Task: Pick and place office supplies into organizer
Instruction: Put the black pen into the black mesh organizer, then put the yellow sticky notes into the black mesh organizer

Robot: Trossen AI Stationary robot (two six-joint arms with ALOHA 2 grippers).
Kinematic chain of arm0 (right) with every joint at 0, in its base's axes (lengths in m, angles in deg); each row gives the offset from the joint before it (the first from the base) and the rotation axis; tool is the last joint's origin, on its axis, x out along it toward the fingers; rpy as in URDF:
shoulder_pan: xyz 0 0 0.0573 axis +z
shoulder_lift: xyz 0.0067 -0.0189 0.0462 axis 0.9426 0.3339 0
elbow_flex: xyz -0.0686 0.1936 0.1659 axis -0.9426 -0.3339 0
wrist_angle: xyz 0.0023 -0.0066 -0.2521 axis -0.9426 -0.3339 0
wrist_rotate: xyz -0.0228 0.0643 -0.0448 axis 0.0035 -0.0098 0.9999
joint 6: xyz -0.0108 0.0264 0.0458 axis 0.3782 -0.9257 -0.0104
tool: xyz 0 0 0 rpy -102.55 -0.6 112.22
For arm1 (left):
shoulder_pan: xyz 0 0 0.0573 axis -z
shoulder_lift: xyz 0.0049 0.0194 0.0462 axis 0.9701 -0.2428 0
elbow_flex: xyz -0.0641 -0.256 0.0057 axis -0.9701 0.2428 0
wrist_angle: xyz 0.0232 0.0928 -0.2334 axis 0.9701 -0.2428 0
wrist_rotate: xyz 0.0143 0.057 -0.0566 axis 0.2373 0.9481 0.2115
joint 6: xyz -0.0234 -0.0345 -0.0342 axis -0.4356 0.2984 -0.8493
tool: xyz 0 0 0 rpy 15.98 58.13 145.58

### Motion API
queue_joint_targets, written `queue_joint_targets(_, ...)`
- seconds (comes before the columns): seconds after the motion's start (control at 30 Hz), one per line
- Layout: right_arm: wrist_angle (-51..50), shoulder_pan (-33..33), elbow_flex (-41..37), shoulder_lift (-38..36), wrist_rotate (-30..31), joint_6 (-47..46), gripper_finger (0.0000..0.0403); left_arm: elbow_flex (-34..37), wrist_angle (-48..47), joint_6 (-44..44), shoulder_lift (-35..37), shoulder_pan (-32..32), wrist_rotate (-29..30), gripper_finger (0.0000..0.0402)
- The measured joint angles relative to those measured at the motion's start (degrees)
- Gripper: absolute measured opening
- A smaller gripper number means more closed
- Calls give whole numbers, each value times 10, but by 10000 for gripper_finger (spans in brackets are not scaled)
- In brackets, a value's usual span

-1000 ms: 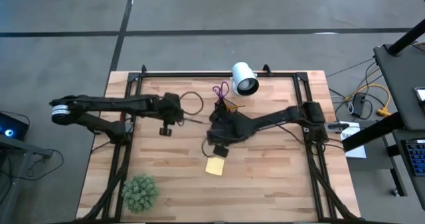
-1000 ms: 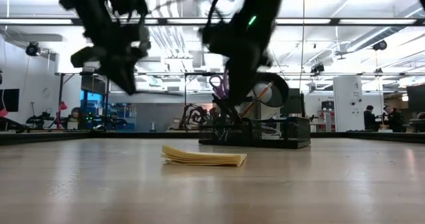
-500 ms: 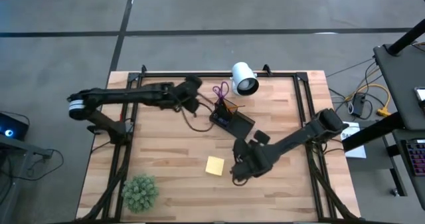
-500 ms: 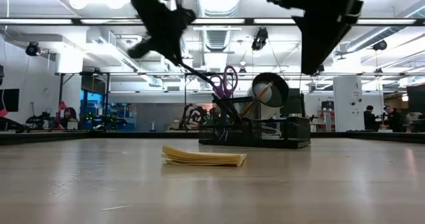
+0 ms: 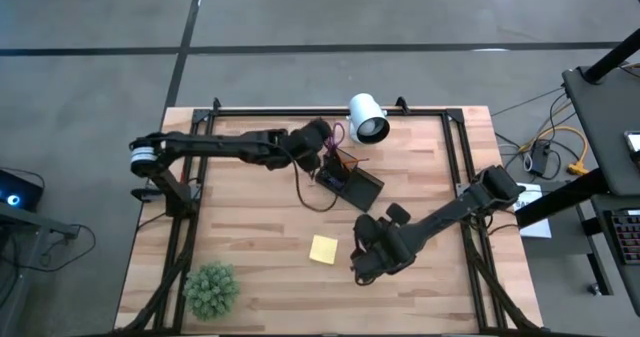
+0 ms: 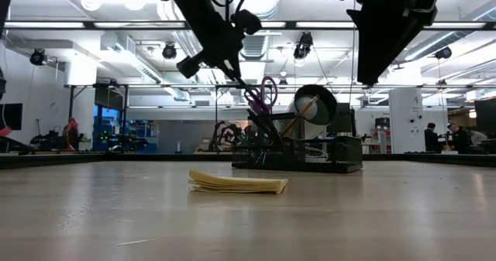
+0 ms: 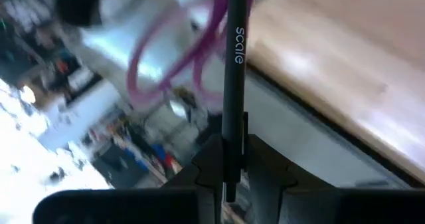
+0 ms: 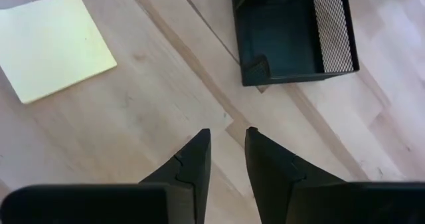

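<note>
Seen from above, the light wooden desk [image 5: 250, 227] carries the small black rectangular organizer [image 5: 350, 180] near its middle, with the purple-handled scissors [image 5: 333, 135] standing in its back part, just beside the white cylindrical object [image 5: 367, 117]. The left gripper [image 5: 318, 142] reaches in over the organizer's back corner, next to the scissors. The square yellow sticky-note pad [image 5: 323, 249] lies flat on the desk, well apart from the organizer, and the right gripper [image 5: 362, 260] hangs just beside it. A fuzzy green plant ball [image 5: 211, 289] sits at the desk's near left corner. From desk height, the sticky-note pad [image 6: 236, 183] lies in front of the organizer [image 6: 298, 154], from which the scissors [image 6: 263, 94] and a thin orange pencil [image 6: 297, 113] stick up; the left gripper [image 6: 225, 56] holds a slim black pen [image 6: 246, 92] slanting down toward the organizer, and the right gripper [image 6: 380, 52] hangs high with nothing in it. In the left wrist view, the left gripper [image 7: 234, 174] is clenched on the black pen [image 7: 235, 71], whose far end lies by the purple scissor loops [image 7: 179, 58]. In the right wrist view, the right gripper [image 8: 227, 159] is narrowly parted and grasps nothing, above bare wood between the yellow pad [image 8: 52, 43] and the organizer's mesh compartment [image 8: 295, 34].
</note>
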Motion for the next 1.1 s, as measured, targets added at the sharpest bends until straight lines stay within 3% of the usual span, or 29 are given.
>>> queue_joint_targets(0.1, 0, 0, 0, 0, 0, 11, 83, 8, 17, 36, -3, 11, -25, 27)
queue_joint_targets(0.3, 0, 0, 0, 0, 0, 11, 80, 8, 93, 99, -49, 22, -24, 27)
queue_joint_targets(0.43, 1, 0, 0, 0, 0, 2, 75, 1, 93, 107, -88, 30, -26, 31)
queue_joint_targets(0.6, 4, 0, 0, 0, 0, -3, 77, 4, 117, 72, -116, 36, -29, 88)
queue_joint_targets(0.77, 5, 0, 0, 0, 0, 4, 82, 4, 119, 11, -101, 58, -26, 133)
queue_joint_targets(0.83, 5, 0, 0, 0, 0, 12, 81, 6, 117, -42, -81, 65, -11, 143)
queue_joint_targets(0.97, 25, -1, -1, 0, 0, 63, 77, 6, 45, -282, -24, 82, 30, 158)
queue_joint_targets(1.03, 60, -1, -4, 0, -1, 126, 78, 6, -56, -424, 13, 91, -13, 160)
queue_joint_targets(1.1, 108, 0, -6, 9, -3, 205, 81, 9, -142, -552, 50, 98, -137, 159)
